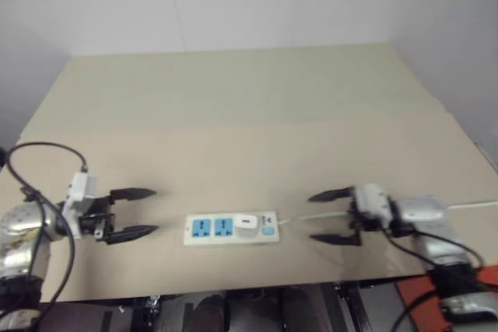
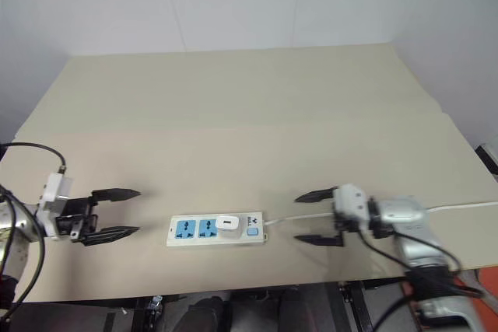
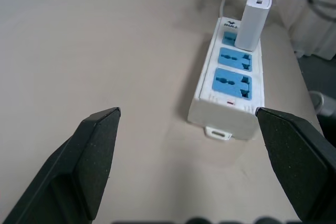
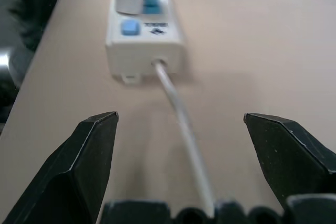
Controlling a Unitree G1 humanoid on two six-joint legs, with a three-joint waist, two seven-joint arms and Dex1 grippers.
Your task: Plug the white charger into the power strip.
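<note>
The power strip (image 1: 231,228) lies flat near the table's front edge, its thin white cord (image 4: 181,124) running off to the right. The white charger (image 1: 247,222) stands upright in the socket nearest the blue switch (image 1: 268,230); two blue sockets beside it are bare. My left gripper (image 1: 135,212) hovers open to the left of the strip, pointing at its end. My right gripper (image 1: 334,217) hovers open to the right of it, over the cord. Neither touches anything. In the left wrist view the charger (image 3: 252,22) rises from the strip (image 3: 231,85).
The beige table (image 1: 249,114) stretches back to a white wall. A black cable (image 1: 43,192) loops over my left arm. The table's front edge runs just below the strip, with dark gear under it.
</note>
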